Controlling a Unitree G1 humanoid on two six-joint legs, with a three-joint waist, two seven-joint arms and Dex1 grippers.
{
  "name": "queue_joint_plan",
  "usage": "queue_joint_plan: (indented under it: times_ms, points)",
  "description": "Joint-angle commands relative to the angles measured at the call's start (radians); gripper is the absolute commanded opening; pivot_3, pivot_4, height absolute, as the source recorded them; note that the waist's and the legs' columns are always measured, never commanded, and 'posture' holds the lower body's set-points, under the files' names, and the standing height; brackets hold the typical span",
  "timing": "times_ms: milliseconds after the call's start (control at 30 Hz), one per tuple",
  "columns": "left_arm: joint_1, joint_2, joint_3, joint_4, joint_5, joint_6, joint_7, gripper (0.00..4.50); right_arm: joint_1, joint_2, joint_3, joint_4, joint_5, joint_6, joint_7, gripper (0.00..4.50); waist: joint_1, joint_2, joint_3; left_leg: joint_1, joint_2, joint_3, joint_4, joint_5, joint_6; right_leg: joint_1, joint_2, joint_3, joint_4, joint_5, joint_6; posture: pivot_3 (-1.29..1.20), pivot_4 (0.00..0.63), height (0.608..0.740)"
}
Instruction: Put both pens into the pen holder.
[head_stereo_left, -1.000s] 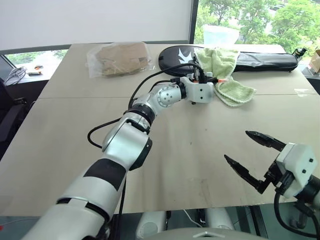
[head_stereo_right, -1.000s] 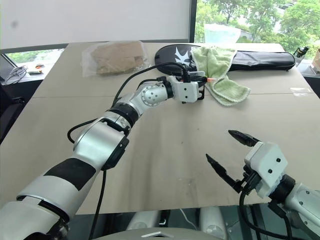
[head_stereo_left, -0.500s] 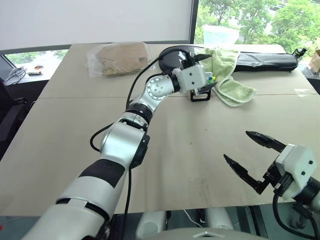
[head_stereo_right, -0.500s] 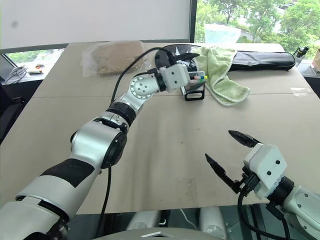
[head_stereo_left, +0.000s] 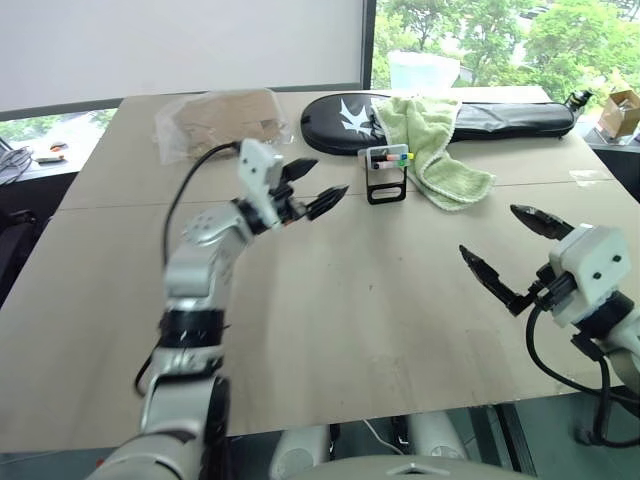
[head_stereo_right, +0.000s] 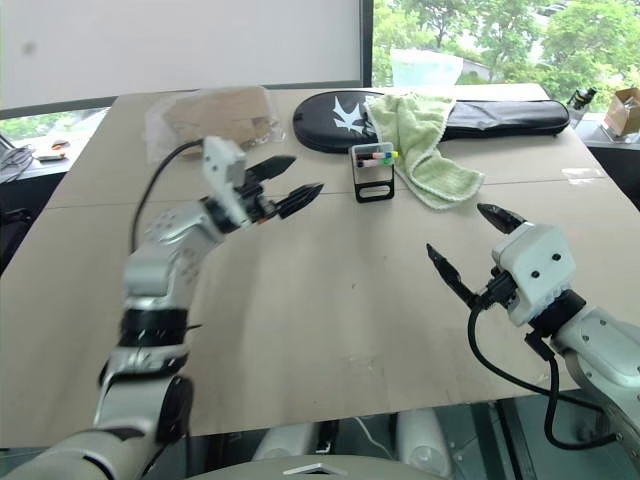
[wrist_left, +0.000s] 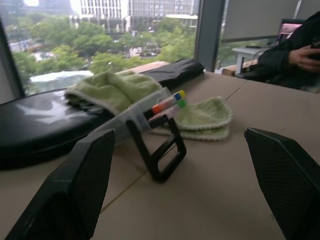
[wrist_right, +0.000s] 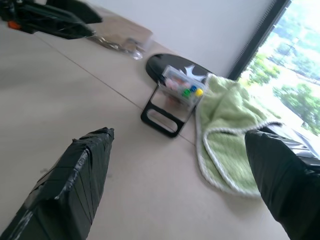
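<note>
Hovering above the table (head_stereo_left: 330, 300), the left gripper (head_stereo_left: 312, 187) has its fingers spread, holding nothing, near the pen holder (head_stereo_left: 385, 172). The pens (wrist_left: 167, 103) sit in the holder's clear top, coloured tips poking out. The holder stands just beside a green towel (head_stereo_left: 435, 140). Right gripper (head_stereo_left: 505, 250) spread wide, empty, well apart.

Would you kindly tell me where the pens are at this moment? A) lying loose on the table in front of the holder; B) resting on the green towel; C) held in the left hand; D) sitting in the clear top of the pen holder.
D: the coloured pen ends poke out of the pen holder, while the left hand hangs open and empty away from it.
</note>
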Motion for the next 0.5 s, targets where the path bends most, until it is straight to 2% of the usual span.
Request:
queue_joint_plan:
  times_ms: [33,233,400,500]
  points:
    - [0.093,0.040,0.062,-0.186,-0.072,0.112,0.060,4.28,-0.015,0.004,-0.031,0.020,0.021,0.010,0.083,4.50,0.015,0.000,0.000,0.000,0.000,0.000,0.000,0.000,0.000,0.000,0.000,0.000,0.000,0.000,0.000,0.00,0.150,0.740]
    - [0.379,0.095,0.204,-0.385,-0.195,0.198,0.074,4.28,0.049,0.002,-0.152,0.081,0.131,0.063,0.233,4.50,0.013,0.000,0.000,0.002,-0.001,0.002,0.001,0.000,0.000,0.002,0.000,0.001,-0.001,-0.002,-0.004,0.00,0.150,0.740]
    - [0.585,0.144,0.319,-0.467,-0.253,0.204,0.050,4.28,0.172,-0.011,-0.277,0.116,0.125,0.074,0.370,4.50,0.015,0.001,0.000,0.002,0.001,0.001,-0.002,0.000,0.000,0.002,-0.002,0.000,-0.001,-0.004,-0.006,0.00,0.150,0.740]
    - [0.633,0.155,0.323,-0.482,-0.267,0.187,0.058,4.28,0.191,-0.014,-0.308,0.152,0.112,0.073,0.419,4.50,0.016,0.001,0.000,0.003,0.001,0.002,-0.002,0.000,0.000,0.002,-0.002,0.000,-0.001,-0.004,-0.006,0.00,0.150,0.740]
